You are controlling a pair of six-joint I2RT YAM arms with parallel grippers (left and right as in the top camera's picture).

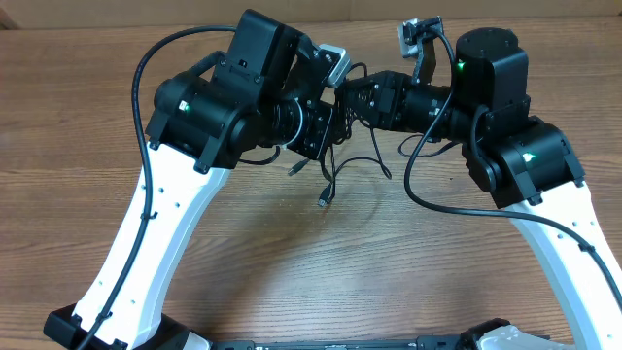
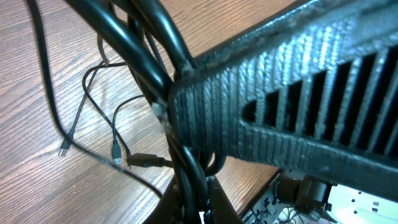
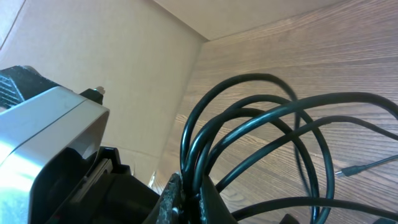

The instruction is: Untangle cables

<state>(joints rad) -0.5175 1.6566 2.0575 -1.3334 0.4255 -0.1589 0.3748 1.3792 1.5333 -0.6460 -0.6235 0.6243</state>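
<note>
The cables (image 1: 335,170) are thin black cords that hang in loose loops from where my two grippers meet above the middle of the table. Silver-tipped plugs (image 1: 324,199) dangle near the wood. My left gripper (image 1: 326,122) is shut on a bunch of cable strands; in the left wrist view its jaws (image 2: 199,193) pinch them, and loops and plugs (image 2: 116,150) trail below. My right gripper (image 1: 362,97) is shut on the same bundle right beside it. In the right wrist view its jaws (image 3: 189,186) clamp several strands (image 3: 261,112) that arc outward.
The wooden table (image 1: 321,272) stretches towards the front. A pale wall (image 3: 124,56) stands at the table's far edge. Thicker arm wires loop out on the left (image 1: 146,68) and right (image 1: 418,190). The right gripper's ribbed finger (image 2: 298,93) fills the left wrist view.
</note>
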